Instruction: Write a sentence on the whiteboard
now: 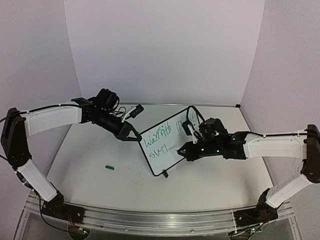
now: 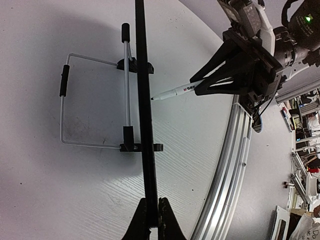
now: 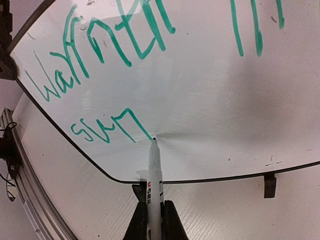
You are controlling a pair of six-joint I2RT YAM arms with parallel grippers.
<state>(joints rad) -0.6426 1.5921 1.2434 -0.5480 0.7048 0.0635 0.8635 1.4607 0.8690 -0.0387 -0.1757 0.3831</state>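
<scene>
Pressing one marker tip against one whiteboard.

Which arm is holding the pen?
The right gripper: it is shut on the marker, tip on the whiteboard. The left gripper only clamps the board's edge.

You're in a robotics lab cell: plain white partition walls box in a white table, an aluminium mounting rail runs along its near edge, and cluttered equipment racks show beyond.
</scene>
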